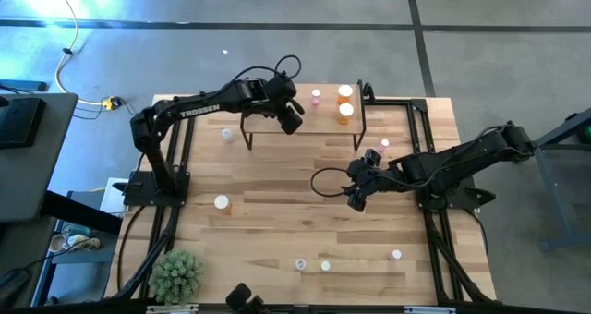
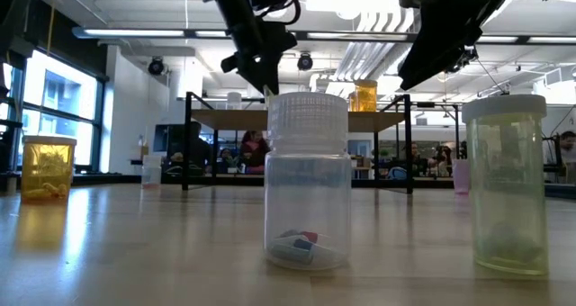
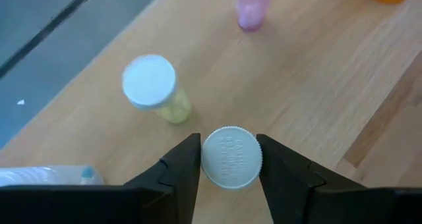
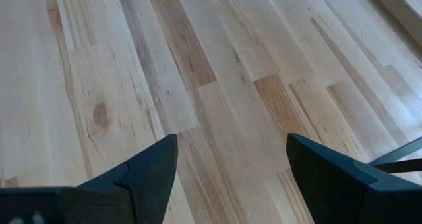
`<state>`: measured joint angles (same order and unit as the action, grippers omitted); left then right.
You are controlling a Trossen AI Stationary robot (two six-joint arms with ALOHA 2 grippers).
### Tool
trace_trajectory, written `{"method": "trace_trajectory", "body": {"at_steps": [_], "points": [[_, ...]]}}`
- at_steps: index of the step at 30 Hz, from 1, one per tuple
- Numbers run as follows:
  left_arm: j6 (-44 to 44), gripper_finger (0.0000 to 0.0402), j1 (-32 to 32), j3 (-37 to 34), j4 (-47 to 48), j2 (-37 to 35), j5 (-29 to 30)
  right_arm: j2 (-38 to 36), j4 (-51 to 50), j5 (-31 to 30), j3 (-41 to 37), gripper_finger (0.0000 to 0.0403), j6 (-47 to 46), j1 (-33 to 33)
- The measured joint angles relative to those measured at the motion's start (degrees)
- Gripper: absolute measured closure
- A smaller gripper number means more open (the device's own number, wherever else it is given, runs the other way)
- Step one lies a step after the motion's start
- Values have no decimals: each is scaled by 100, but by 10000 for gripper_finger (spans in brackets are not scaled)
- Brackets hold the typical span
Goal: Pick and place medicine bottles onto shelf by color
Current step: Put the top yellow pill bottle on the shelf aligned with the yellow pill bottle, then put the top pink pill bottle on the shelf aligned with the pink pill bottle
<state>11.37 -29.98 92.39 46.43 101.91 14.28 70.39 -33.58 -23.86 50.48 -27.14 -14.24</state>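
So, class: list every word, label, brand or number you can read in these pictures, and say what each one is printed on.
"TROSSEN": white letters on the left arm in the high view.
Embossed lettering on the white cap between the left gripper fingers: too small to read.
Label inside the clear bottle in the low view: blurred, unreadable.
Nothing else legible on the shelf or the right gripper.

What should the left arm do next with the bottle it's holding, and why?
Probably lower it and release. The left gripper is shut on a white-capped bottle over the shelf, beside a pale yellow bottle; whether it has touched down is unclear.
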Motion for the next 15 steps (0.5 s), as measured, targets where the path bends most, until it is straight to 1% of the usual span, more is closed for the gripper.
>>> {"method": "trace_trajectory", "body": {"at_steps": [8, 15], "points": [[-2, 227, 2, -10, -21, 17, 2, 0, 0, 0, 0, 128, 1, -2], [-153, 218, 2, -10, -34, 11, -14, 0, 0, 0, 0, 128, 9, -2]]}}
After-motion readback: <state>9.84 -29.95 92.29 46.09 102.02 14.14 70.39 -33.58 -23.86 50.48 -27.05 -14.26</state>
